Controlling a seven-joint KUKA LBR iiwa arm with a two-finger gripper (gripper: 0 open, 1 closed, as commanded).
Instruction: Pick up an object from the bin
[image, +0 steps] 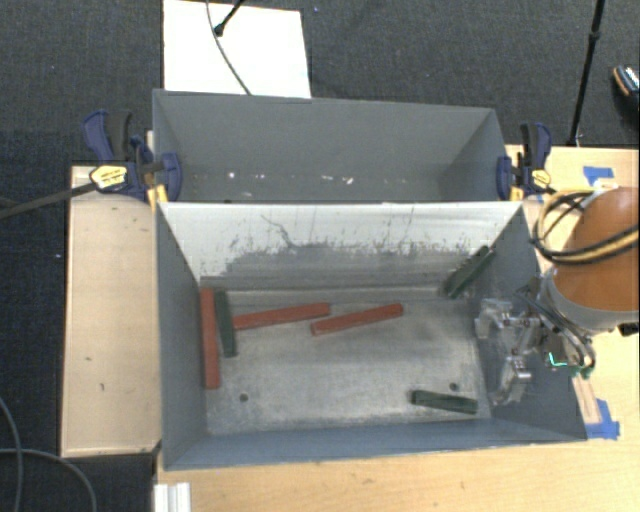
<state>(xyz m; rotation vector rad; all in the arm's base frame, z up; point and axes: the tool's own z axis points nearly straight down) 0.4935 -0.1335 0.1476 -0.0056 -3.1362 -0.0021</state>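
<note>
My gripper (503, 352) hangs low at the bin's right side, close to the right wall. Its two metal fingers stand apart, open, with nothing between them. A short dark green stick (444, 402) lies flat on the floor just left of the lower fingertip, near the front wall. Another dark green stick (468, 272) leans slanted in the back right corner, above and left of the gripper. A reddish-brown stick (357, 319) lies on the floor further left, towards the middle.
A second reddish-brown stick (280, 316) lies left of the middle. At the left wall a long reddish-brown stick (210, 338) and a dark green one (225, 325) lie side by side. The arm with its orange cover reaches in from the right.
</note>
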